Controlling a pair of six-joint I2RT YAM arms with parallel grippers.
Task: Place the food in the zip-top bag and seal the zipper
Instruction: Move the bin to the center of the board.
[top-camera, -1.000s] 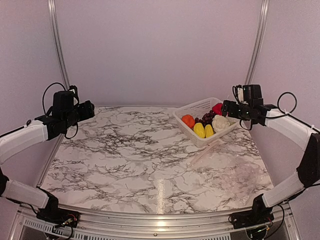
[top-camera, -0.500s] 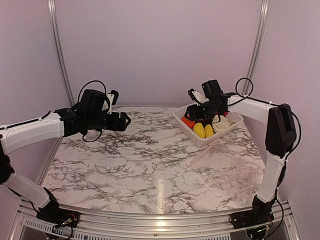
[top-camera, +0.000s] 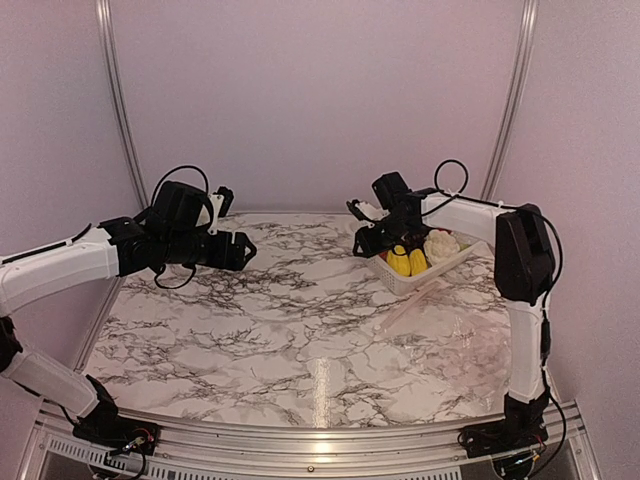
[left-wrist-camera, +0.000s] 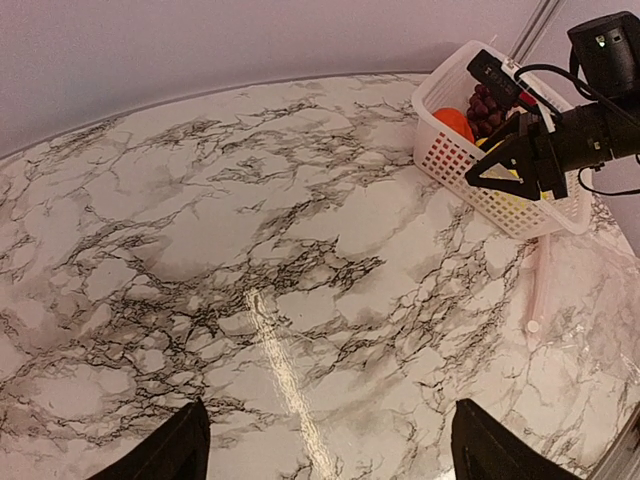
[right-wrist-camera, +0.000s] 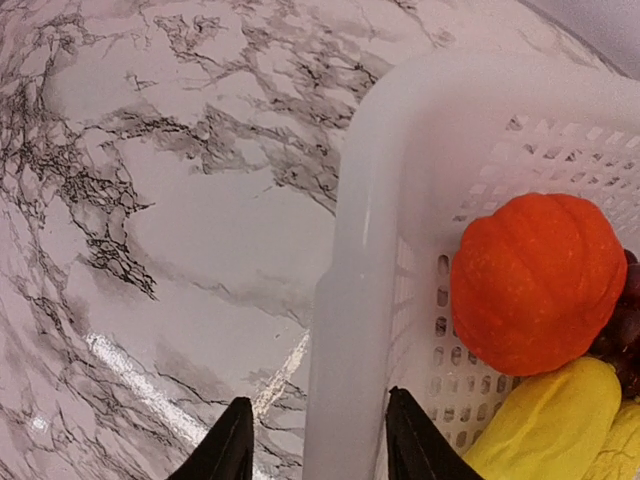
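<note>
A white perforated basket (top-camera: 448, 262) stands at the back right and holds the food. In it I see two yellow corn pieces (top-camera: 408, 262) and the white cauliflower (top-camera: 440, 245). The right wrist view shows the orange fruit (right-wrist-camera: 535, 285), a corn piece (right-wrist-camera: 540, 430) and a bit of the grapes (right-wrist-camera: 622, 330). The pepper is hidden. My right gripper (top-camera: 363, 244) is closing, and its jaws straddle the basket's left rim (right-wrist-camera: 350, 330). The clear zip-top bag (top-camera: 470, 335) lies flat in front of the basket, with its zipper strip (top-camera: 412, 300) towards the basket. My left gripper (top-camera: 240, 250) is open and empty over the left middle of the table.
The marble table top (top-camera: 280, 320) ends at a metal rail along the near edge. The left wrist view shows the basket (left-wrist-camera: 500, 205), my right gripper (left-wrist-camera: 510, 165), the orange fruit (left-wrist-camera: 455, 122) and the bag's strip (left-wrist-camera: 540, 290) at the right.
My right gripper moved left from above the food to the basket's left rim. My left gripper moved right, towards the middle of the table.
</note>
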